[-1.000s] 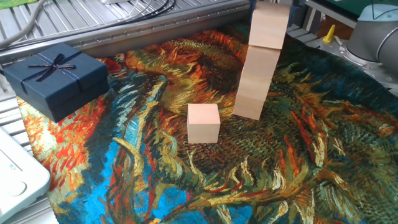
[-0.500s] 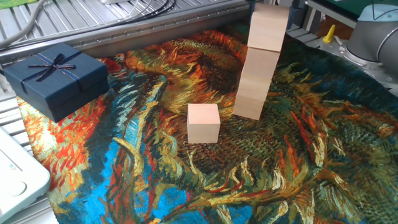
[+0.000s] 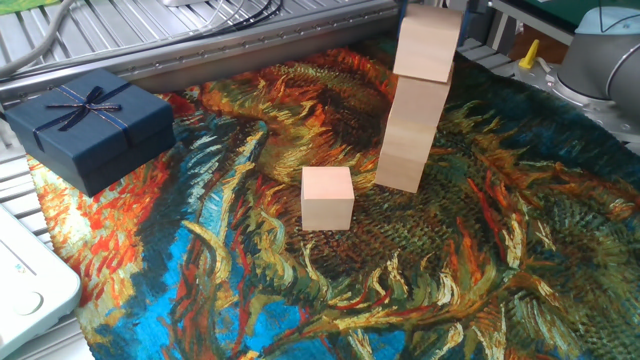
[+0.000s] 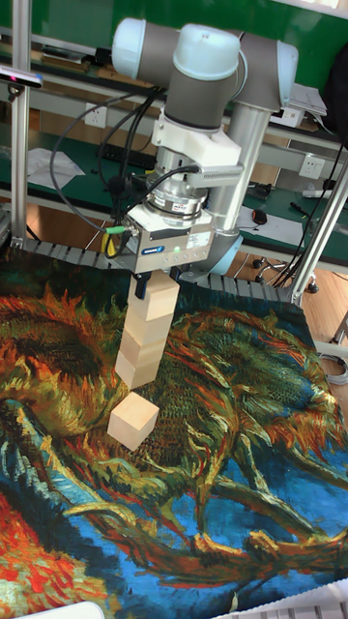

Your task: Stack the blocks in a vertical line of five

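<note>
- Dark navy gift box [image 3: 88,122] with ribbon bow: far left of the block tower, at the cloth's edge, well apart from it. Out of the working path; no obstruction judged.
- White device corner [image 3: 30,285]: lower left, farther from the tower than the gift box. Clear of the work.
- Painted sunflower-pattern cloth [image 3: 480,270]: spread beneath everything. Printed fabric, probably slightly yielding; some risk to a tall tower's footing.
- Loose wooden block [image 3: 328,197]: lying on the cloth just left of and in front of the tower's base, near but not touching. Plain pale beige cube, smooth faces. Judged light, rigid, not fragile, somewhat slick. Best taken on two opposite side faces, at mid-height, from above.
- Block tower [image 3: 415,130]: standing right of the loose block, leaning slightly, joints between cubes not crisp enough to count with certainty. Judged tippy; any sideways nudge likely to topple it.
- Top block [image 3: 428,45]: sitting at the tower's crown, slightly askew of the cube below.
- Gripper [image 4: 161,282]: directly over the tower, dark fingers flanking the top block. Clamped or just parted: cannot tell.
- UR5 arm [image 4: 208,87]: above and behind the tower.
</note>
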Controlling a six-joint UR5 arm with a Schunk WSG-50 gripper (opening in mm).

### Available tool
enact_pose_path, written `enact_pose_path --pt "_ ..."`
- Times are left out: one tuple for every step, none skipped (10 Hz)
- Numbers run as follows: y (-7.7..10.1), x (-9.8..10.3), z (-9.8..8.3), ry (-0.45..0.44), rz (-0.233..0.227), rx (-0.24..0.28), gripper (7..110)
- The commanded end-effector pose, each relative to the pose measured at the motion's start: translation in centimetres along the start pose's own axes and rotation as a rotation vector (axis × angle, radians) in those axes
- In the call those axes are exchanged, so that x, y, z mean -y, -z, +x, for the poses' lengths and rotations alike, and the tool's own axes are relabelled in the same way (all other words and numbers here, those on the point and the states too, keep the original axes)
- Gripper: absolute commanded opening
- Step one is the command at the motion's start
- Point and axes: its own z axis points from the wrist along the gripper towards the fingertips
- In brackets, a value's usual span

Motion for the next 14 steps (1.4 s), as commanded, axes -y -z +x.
enact_pose_path --pt "0.0 0.0 -0.2 0.002 0.011 0.009 7" --pt "-0.3 -0.3 -0.2 -0.006 0.01 0.007 7" --pt "-0.4 -0.5 -0.2 -0.009 0.009 0.006 7" --pt "-0.4 -0.4 -0.1 -0.009 0.013 0.001 7" --pt "-0.4 -0.5 0.0 -0.009 0.011 -0.002 7" --pt "-0.4 -0.6 0.2 -0.009 0.007 -0.006 7" --pt "-0.3 -0.6 0.2 -0.009 0.008 -0.007 7" --pt "-0.3 -0.7 0.3 -0.011 0.004 -0.008 7" --pt "-0.2 -0.8 0.4 -0.014 0.001 -0.012 7" --pt "-0.2 -0.8 0.4 -0.017 -0.001 -0.012 7" --pt "-0.2 -1.0 0.4 -0.018 -0.003 -0.01 7" --pt "-0.2 -1.1 0.4 -0.018 -0.006 -0.008 7" --pt "-0.3 -1.1 0.4 -0.018 -0.004 -0.009 7" --pt "-0.4 -1.2 0.3 -0.02 -0.001 -0.01 7"
